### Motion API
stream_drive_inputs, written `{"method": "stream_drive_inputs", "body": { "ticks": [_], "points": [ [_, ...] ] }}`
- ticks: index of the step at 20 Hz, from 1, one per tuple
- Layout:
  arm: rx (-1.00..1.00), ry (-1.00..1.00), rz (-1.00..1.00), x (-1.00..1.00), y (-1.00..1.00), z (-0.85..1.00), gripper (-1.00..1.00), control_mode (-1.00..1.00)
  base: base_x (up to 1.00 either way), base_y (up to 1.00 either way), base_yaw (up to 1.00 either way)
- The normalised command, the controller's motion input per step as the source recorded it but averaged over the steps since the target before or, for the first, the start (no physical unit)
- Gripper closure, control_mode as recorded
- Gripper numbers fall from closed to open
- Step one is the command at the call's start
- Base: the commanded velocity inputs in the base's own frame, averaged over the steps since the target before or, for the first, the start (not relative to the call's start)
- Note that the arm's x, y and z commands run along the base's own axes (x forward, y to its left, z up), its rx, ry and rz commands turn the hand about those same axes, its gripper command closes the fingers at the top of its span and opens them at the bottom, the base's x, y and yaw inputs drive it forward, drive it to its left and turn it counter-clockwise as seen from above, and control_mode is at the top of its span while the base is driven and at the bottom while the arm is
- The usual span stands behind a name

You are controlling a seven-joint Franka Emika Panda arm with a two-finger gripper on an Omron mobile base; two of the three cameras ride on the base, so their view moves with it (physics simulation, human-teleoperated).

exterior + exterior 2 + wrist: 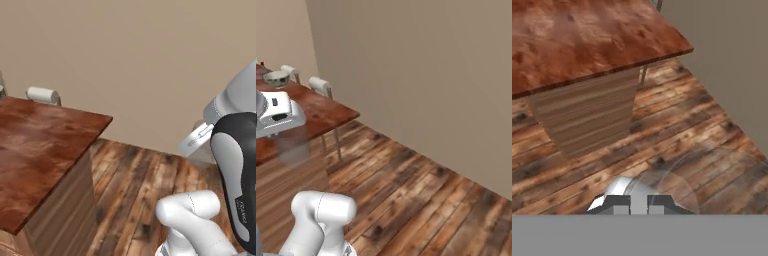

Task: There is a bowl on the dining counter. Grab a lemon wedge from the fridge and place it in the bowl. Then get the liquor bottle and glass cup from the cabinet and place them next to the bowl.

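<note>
A clear glass cup [292,146] hangs under my gripper [287,131], which is shut on its rim. In the hand view the cup [684,180] shows as a faint transparent ring just past the fingertips of the gripper [639,204], above the wooden floor. The grey bowl [277,78] stands far back on the dining counter [321,112], well beyond the cup. The counter's reddish-brown top [35,145] lies to the left of my arm, and its corner [662,40] is ahead of the hand. What lies inside the bowl is too small to tell. The lemon wedge is out of view, but the liquor bottle stands by the bowl.
White-seated stools [320,85] [42,94] stand along the counter's far side by the beige wall [421,75]. Plank floor [421,200] stretches open to the right of the counter. The counter's wooden side panel [587,117] drops straight to the floor.
</note>
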Motion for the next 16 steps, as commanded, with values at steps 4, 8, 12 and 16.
{"method": "stream_drive_inputs", "body": {
  "ticks": [4,8,12,16],
  "points": [
    [0.00,0.00,0.00,0.00,0.00,0.00,1.00,1.00,1.00,-0.29,0.49],
    [0.00,0.00,0.00,0.00,0.00,0.00,1.00,1.00,1.00,-0.37,0.51],
    [0.00,0.00,0.00,0.00,0.00,0.00,1.00,1.00,1.00,-0.40,0.54],
    [0.00,0.00,0.00,0.00,0.00,0.00,1.00,1.00,1.00,-0.39,0.54]
  ]
}}
